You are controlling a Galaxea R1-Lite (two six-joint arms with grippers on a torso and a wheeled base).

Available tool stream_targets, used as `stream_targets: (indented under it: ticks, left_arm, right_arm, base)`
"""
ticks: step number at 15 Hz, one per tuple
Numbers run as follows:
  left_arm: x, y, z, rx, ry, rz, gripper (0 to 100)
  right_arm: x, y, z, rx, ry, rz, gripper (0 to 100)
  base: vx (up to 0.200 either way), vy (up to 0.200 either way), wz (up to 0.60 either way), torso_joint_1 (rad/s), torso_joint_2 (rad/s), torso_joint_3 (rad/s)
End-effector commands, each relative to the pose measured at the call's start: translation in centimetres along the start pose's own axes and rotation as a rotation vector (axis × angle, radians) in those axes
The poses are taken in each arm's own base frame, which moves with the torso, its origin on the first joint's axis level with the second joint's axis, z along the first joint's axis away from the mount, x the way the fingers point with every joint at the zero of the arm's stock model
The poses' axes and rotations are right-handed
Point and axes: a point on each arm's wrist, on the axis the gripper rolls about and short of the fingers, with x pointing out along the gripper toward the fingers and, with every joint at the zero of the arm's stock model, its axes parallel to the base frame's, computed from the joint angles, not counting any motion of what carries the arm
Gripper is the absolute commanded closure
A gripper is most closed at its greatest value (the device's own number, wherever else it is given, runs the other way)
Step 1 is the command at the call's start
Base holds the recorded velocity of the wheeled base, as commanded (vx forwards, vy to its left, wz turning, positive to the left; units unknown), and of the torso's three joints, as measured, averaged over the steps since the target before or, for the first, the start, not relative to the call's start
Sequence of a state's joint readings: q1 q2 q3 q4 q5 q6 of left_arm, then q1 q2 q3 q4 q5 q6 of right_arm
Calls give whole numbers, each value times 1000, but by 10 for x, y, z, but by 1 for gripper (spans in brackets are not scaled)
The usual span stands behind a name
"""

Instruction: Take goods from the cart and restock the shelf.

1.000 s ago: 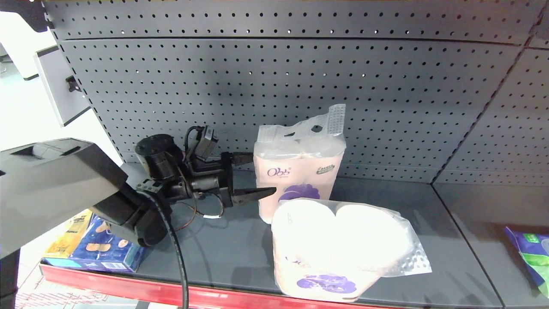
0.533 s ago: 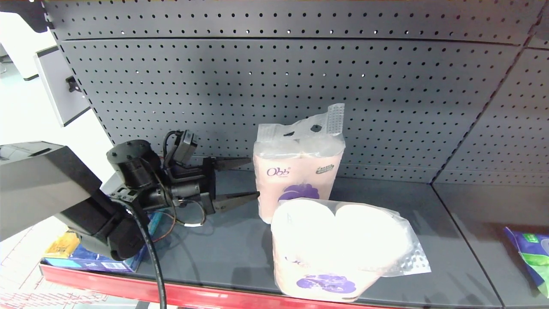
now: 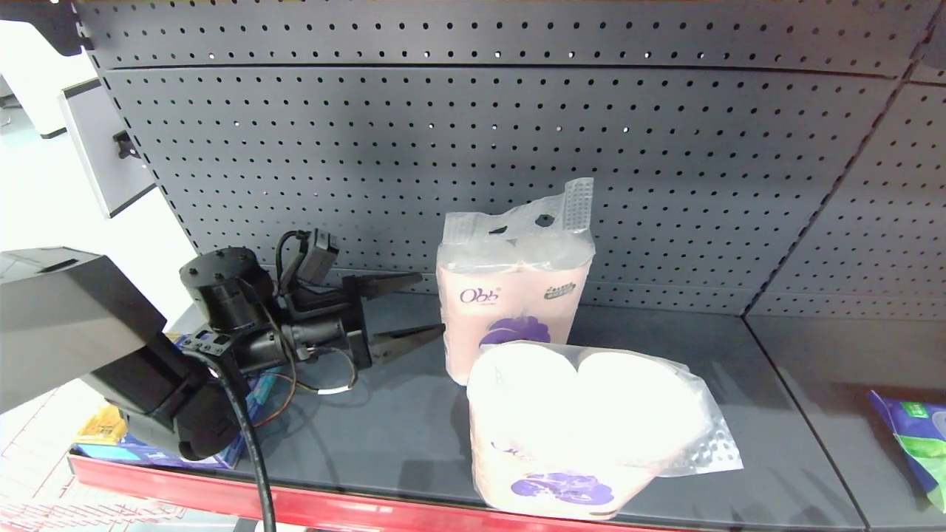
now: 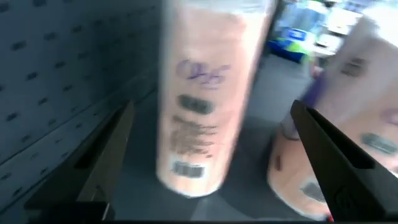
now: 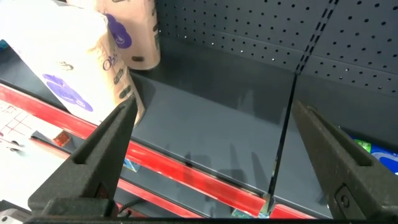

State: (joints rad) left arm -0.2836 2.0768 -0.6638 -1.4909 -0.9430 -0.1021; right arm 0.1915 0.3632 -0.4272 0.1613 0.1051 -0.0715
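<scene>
The upright pack (image 3: 514, 295) is stood on the shelf (image 3: 384, 428), long axis vertical, just beyond the tips of the left gripper (image 3: 431, 303); its jaws are held apart, empty (the right gripper (image 5: 214, 112), likewise spread, is judged farther off).

Bright overhead light, glare washing out the front tissue pack (image 3: 591, 414) — soft shadows on the shelf (image 3: 399, 436)

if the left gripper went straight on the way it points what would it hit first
Most likely the upright tissue pack: the open left gripper points at its side, and the left wrist view shows it between the fingers. Depth of the gap is unclear.
</scene>
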Motion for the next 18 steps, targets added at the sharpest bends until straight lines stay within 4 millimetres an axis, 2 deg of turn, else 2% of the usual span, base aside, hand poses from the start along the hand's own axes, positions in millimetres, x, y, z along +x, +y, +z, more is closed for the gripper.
stream_targets:
  ticks: [1,3,7,9,11,14,18]
  left_arm:
    - [-5,-5,3,-4,-4,61,0]
    - [-9,-11,8,1,-15,135,0]
    - [-25,-32,26,-6,-35,167,0]
    - [-39,-50,25,-29,-14,177,0]
    - [-52,-69,35,-16,-26,176,0]
    - [-67,-88,49,23,-64,228,0]
    - [-88,-100,55,47,-86,329,0]
  right_arm:
    - [0,0,0,0,2,1,0]
    - [1,0,-2,0,7,3,0]
    - [1,0,-2,0,10,3,0]
    - [1,0,-2,2,10,5,0]
    - [2,0,-4,4,16,7,0]
    - [1,1,-16,6,30,3,0]
    - [-6,2,-27,5,8,-9,0]
  base:
    - [0,0,0,0,0,0]
    - [0,0,0,0,0,0]
    - [0,0,0,0,0,0]
    - [0,0,0,0,0,0]
    - [0,0,0,0,0,0]
    - [0,0,0,0,0,0]
    - [0,0,0,0,0,0]
